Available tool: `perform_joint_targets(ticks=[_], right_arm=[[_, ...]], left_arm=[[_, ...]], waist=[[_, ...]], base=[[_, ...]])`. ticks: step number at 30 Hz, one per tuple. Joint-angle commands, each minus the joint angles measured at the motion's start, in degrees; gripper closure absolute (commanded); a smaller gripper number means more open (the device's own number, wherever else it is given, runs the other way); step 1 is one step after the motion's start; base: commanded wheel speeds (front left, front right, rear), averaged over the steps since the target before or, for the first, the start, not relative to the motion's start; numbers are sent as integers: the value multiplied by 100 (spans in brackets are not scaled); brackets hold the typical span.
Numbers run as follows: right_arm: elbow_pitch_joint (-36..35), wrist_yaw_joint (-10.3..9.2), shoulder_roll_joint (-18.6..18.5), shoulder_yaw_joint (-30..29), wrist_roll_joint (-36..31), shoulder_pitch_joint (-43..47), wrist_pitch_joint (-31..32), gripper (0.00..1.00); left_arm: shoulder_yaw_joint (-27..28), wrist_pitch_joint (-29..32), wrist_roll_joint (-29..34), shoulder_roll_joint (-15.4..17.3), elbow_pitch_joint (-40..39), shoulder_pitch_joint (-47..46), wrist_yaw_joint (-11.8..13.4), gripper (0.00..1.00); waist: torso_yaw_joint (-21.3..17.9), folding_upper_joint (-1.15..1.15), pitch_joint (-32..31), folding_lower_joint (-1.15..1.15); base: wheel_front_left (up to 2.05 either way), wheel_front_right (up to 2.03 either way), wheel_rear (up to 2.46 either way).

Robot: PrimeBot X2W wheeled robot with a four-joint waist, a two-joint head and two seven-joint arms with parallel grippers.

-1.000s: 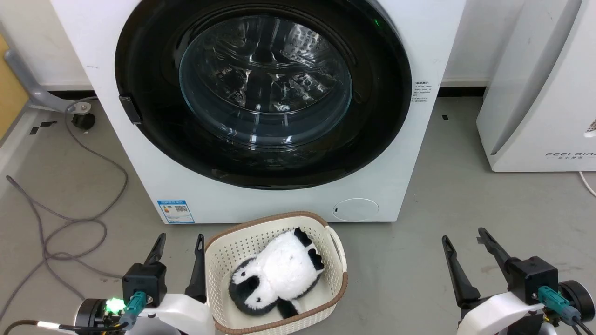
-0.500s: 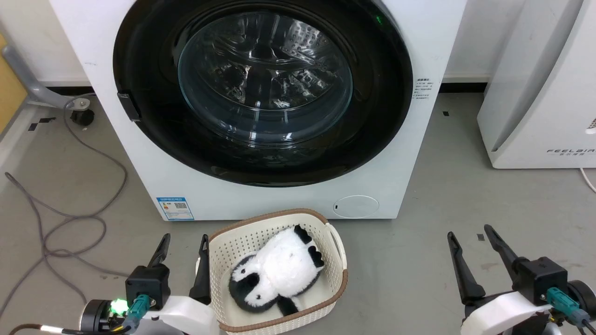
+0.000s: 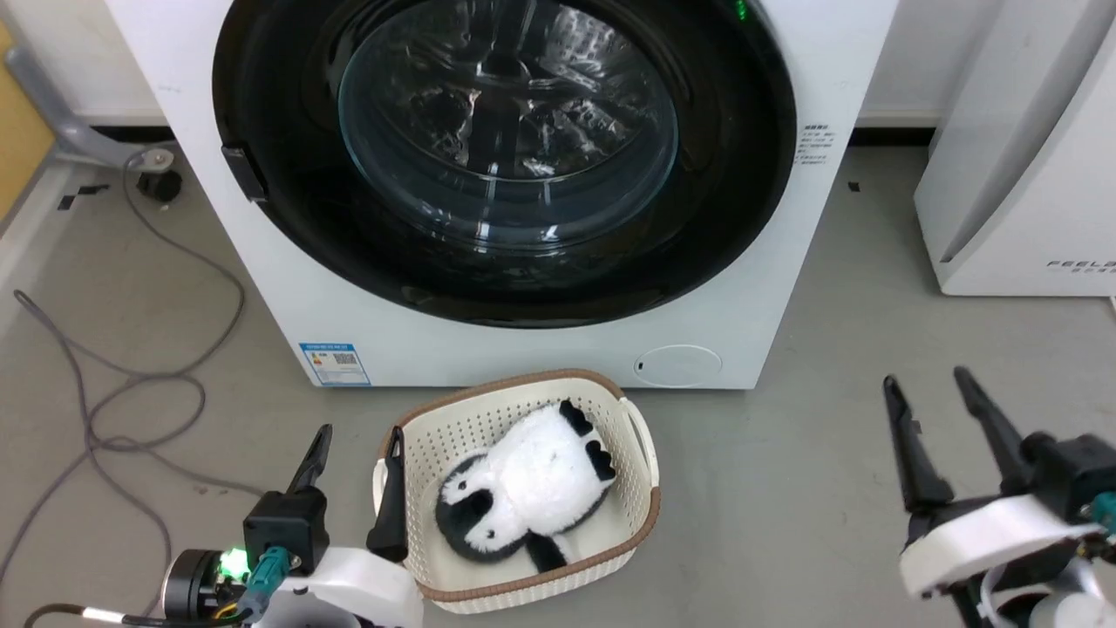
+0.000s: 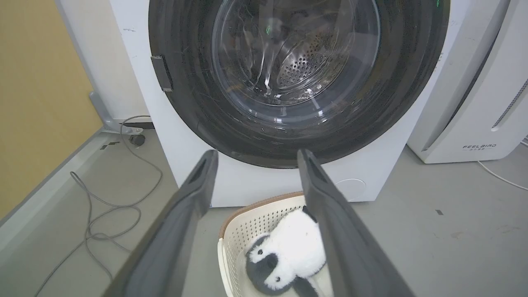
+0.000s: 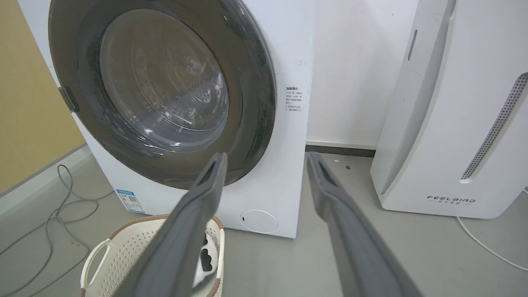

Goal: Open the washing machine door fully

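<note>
Slid up-frame as a whole over the last second in the head view, washing machine [image 3: 523,349], basket [image 3: 488,423] and floor alike: put down to the camera, not to the things. Beyond that slide, see the right fingers [image 3: 907,445] carried further toward twelve o'clock and out toward three, which reads as that arm lifting. Left fingers [image 3: 392,488] shifted far less.

Spread wide in both pairs, with nothing gripped. Parked low at seven and four o'clock of the head view, either side of the basket, likely to keep the front clear while lining up. Left pair just beside the basket's nine o'clock rim; touching or not, cannot tell. Black-and-white plush toy [image 3: 532,484] lying inside.

Further out, at one o'clock of the left pair and ten o'clock of the right and well apart from them: the washing machine door [image 3: 510,139], shut flush against the front. Black tab [image 3: 244,173] at nine o'clock on its rim, so probably the pull point, with the hinge presumed at three o'clock, unseen. Nearer the left pair, judging by position. Nothing of the task done yet. White appliance [image 3: 1029,174] at three o'clock of the washing machine, possibly close to the door's full swing.
</note>
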Motion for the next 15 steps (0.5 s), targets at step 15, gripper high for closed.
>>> perform_joint_targets(ticks=[15], right_arm=[[235, -2, -218, -539, 1277, -1130, 746, 0]], left_arm=[[-196, -233, -113, 4, 38, -258, 88, 0]], waist=[[164, 0, 318, 0]], base=[[0, 0, 0]])
